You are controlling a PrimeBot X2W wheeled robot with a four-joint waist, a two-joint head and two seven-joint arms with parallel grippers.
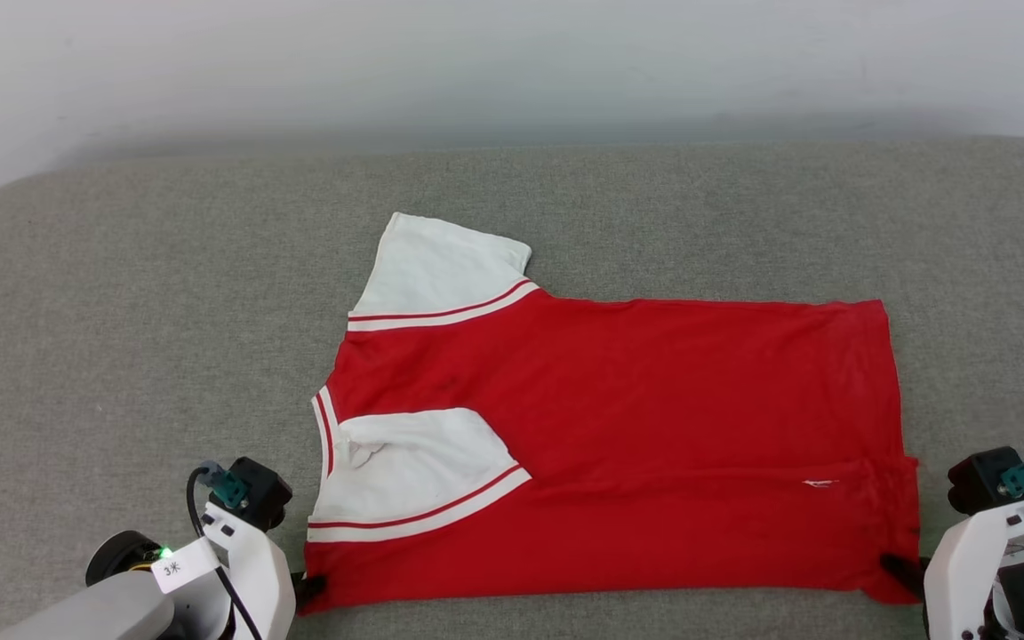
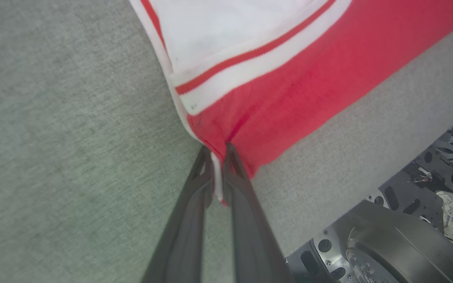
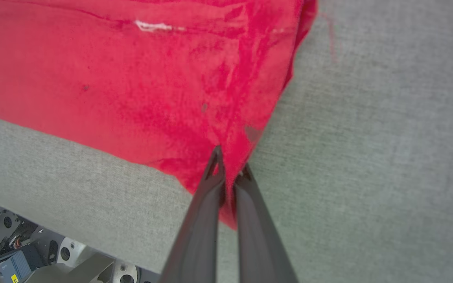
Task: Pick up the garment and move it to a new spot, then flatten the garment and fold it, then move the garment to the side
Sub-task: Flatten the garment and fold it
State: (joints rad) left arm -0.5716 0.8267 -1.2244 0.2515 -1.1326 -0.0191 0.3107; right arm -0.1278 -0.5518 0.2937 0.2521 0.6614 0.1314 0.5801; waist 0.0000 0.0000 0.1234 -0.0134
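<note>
Head view: the garment [image 1: 654,427] lies flat on the grey-covered desk [image 1: 121,311]. Its long axis runs left to right, with the white sleeves [image 1: 441,267] at the left and the hem [image 1: 894,400] at the right.

At the near left corner, the left end effector [image 1: 309,587] is clamped on the fabric. The left wrist view shows it pinched together on the red and white edge. At the near right corner, the right end effector [image 1: 899,569] is likewise clamped on the hem corner, as the right wrist view confirms.

Both grips sit on the near long edge, so the whole garment extends away from the robot. Judgement: the next move should release this edge, with both grippers opening and each letting go of its own corner.
</note>
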